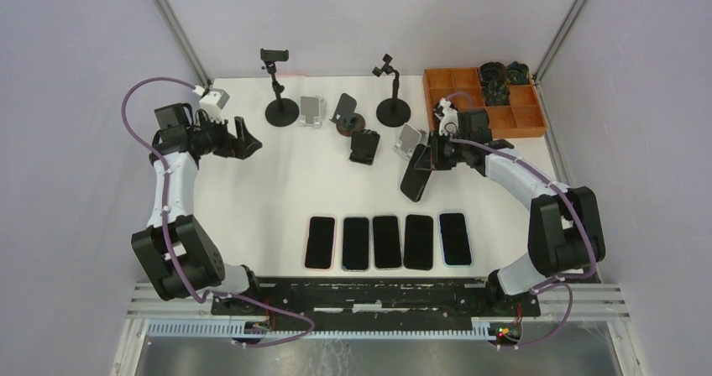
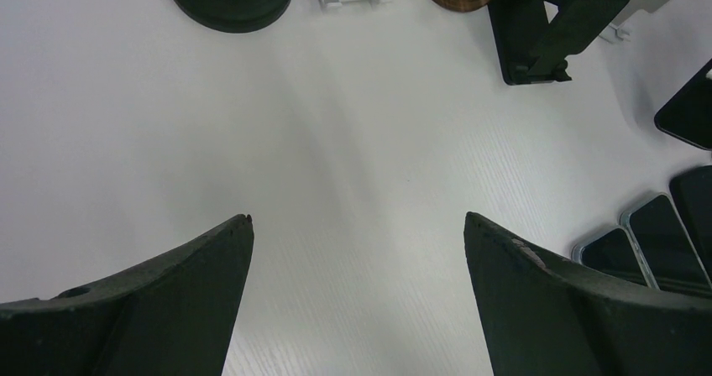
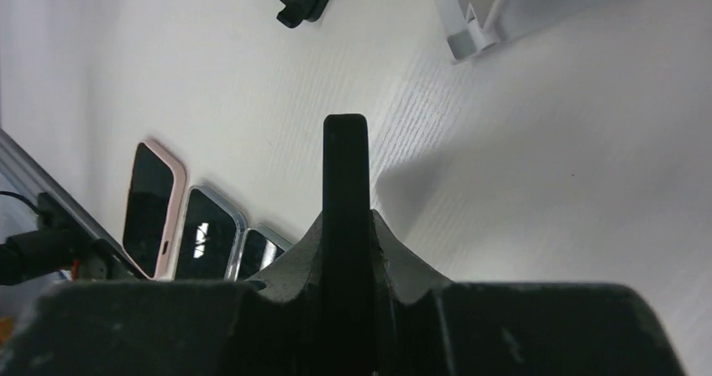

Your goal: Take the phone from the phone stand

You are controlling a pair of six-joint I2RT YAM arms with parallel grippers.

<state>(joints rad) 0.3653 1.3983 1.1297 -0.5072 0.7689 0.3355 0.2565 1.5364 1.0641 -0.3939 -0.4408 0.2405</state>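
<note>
My right gripper [image 1: 430, 159] is shut on a black phone [image 1: 416, 177] and holds it tilted in the air, just in front of a white phone stand [image 1: 408, 139] that stands empty. In the right wrist view the phone [image 3: 345, 183] shows edge-on between my two fingers, with the white stand [image 3: 504, 7] at the top right. My left gripper [image 1: 245, 138] is open and empty at the far left of the table; in the left wrist view [image 2: 357, 225] only bare table lies between its fingers.
Several phones [image 1: 387, 241] lie in a row at the front of the table. Other stands at the back: two black tripod stands [image 1: 280, 107] [image 1: 392, 107], a small white stand [image 1: 312, 112], a round wooden-base stand [image 1: 348, 120], a black folding stand [image 1: 364, 147]. An orange tray [image 1: 487, 101] stands back right.
</note>
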